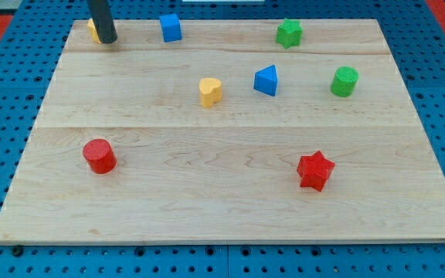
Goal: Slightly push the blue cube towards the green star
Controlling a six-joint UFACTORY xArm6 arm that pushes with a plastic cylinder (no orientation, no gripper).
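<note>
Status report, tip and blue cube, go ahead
My tip at view's top left, left of the blue cube, not touching. Green star off to the right. Lane between them clear.

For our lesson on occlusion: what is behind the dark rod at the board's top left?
A yellow block shows as a sliver at the view's left of the rod; my tip covers the rest, so its shape cannot be made out.

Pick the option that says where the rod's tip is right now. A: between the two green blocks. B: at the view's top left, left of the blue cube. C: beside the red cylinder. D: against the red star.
B: my tip sits at the view's top left, by a yellow block, with the blue cube off to its right.
</note>
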